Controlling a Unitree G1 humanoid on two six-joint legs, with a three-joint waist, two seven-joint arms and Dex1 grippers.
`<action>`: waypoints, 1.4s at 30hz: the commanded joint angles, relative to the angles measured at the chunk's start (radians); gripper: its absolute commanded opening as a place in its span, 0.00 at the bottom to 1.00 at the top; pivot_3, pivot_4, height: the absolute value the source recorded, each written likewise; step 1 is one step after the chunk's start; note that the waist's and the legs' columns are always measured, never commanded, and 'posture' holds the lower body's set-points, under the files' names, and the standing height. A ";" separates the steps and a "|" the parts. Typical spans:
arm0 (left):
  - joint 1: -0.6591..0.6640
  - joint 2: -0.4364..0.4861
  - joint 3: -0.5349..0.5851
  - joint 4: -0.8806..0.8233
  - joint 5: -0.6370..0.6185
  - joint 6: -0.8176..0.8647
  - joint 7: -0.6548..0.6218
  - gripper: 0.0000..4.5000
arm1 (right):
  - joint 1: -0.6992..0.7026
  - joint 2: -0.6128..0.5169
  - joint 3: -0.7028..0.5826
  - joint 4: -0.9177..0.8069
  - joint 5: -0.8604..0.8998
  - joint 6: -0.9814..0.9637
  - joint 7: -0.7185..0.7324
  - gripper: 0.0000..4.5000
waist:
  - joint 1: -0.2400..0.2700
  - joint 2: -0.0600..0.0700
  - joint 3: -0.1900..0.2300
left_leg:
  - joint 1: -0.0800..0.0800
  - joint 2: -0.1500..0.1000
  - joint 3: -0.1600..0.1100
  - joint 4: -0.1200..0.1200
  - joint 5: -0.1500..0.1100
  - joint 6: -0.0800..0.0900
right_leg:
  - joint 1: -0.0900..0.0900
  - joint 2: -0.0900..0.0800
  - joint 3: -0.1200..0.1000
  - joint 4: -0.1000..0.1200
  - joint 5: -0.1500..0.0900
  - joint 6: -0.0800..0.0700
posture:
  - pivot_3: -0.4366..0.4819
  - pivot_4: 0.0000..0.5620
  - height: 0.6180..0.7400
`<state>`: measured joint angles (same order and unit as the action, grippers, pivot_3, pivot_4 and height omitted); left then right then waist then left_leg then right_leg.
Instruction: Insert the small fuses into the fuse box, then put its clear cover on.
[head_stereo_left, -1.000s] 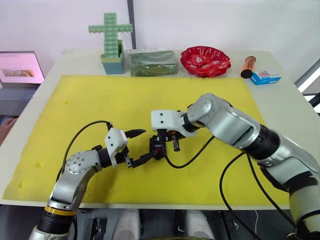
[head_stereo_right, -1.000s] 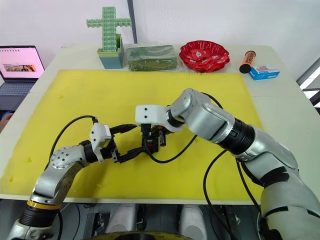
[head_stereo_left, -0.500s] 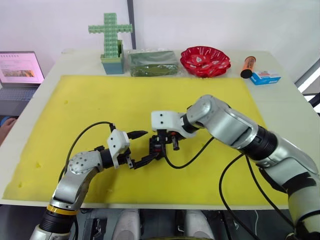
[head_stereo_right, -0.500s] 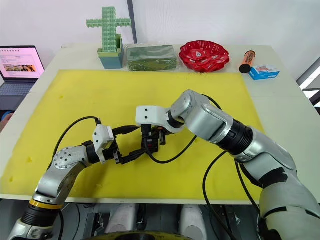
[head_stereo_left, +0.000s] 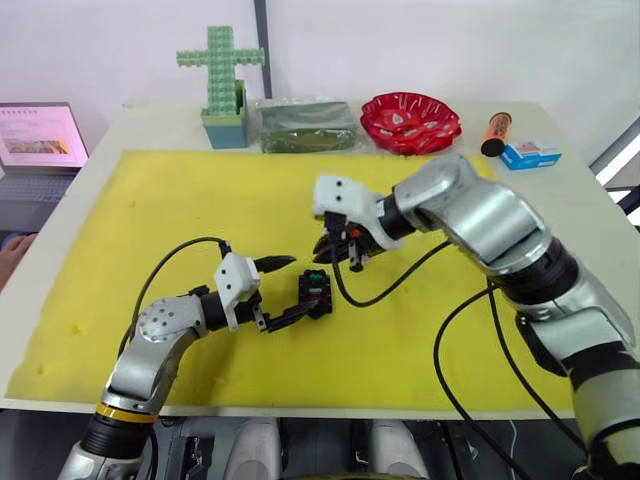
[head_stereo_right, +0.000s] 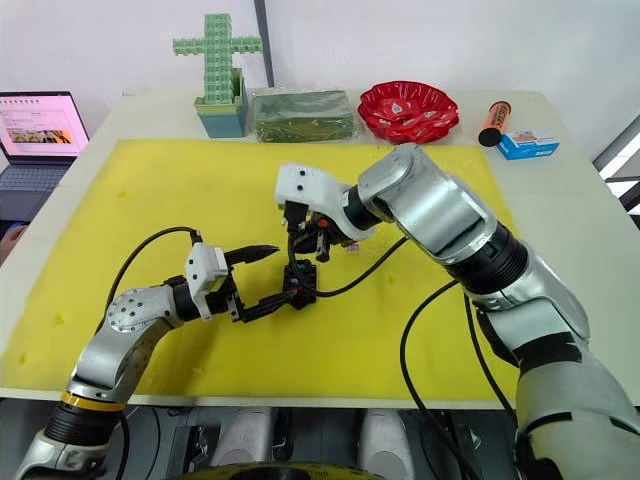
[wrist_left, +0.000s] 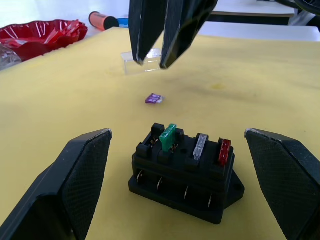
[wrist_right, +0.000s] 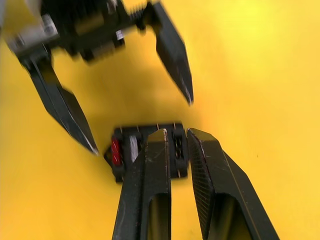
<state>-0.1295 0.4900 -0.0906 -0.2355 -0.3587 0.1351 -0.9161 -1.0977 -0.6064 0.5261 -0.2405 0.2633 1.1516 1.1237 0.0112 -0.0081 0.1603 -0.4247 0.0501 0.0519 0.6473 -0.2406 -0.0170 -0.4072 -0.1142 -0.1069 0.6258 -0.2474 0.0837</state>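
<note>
In fuse box (wrist_left: 184, 180), green fuse proud: press down squarely with nearly closed, empty right gripper (wrist_left: 151, 62); left gripper (head_stereo_left: 292, 291) spread, bracketing box.

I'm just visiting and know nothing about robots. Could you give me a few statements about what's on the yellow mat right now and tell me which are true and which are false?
1. Three fuses stand in the fuse box: green, grey and red. True.
2. The purple fuse is already in the box. False: it lies loose on the mat, apart from the box.
3. The clear cover sits on the box. False: it lies on the mat beyond the purple fuse.
4. The left gripper is open, a finger on each side of the box. True.
5. The right gripper holds a fuse. False: its fingers are nearly closed with nothing between them, above the mat.
</note>
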 joint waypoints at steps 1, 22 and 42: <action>-0.013 0.005 0.012 -0.006 -0.011 -0.014 -0.010 1.00 | 0.028 -0.009 -0.023 -0.057 0.022 0.003 -0.025 0.07 | 0.000 0.000 0.000 | 0.000 0.000 0.000 0.000 0.000 0.000 | 0.000 0.000 0.000 0.000 0.000 0.000 | 0.48 0.27 1.00; -0.027 0.011 0.014 0.005 -0.007 -0.012 -0.023 1.00 | 0.129 0.011 0.034 0.002 -0.004 -0.073 -0.117 0.01 | 0.000 0.000 0.000 | 0.000 0.000 0.000 0.000 0.000 0.000 | 0.000 0.000 0.000 0.001 0.000 0.000 | 0.48 0.27 1.00; -0.031 0.011 0.011 -0.004 -0.008 -0.003 -0.018 1.00 | 0.156 0.016 0.080 0.004 -0.016 -0.087 -0.115 0.01 | -0.001 0.000 0.000 | 0.000 0.000 0.000 0.000 0.000 0.000 | 0.000 0.000 0.000 0.001 0.000 0.000 | 0.48 0.27 1.00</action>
<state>-0.1520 0.4948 -0.0907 -0.2080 -0.3587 0.1390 -0.9344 -0.9530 -0.5998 0.5813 -0.2283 0.2548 1.0746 1.0075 0.0101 -0.0083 0.1602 -0.4243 0.0500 0.0517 0.6475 -0.2405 -0.0170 -0.4071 -0.1142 -0.1069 0.6263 -0.2474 0.0837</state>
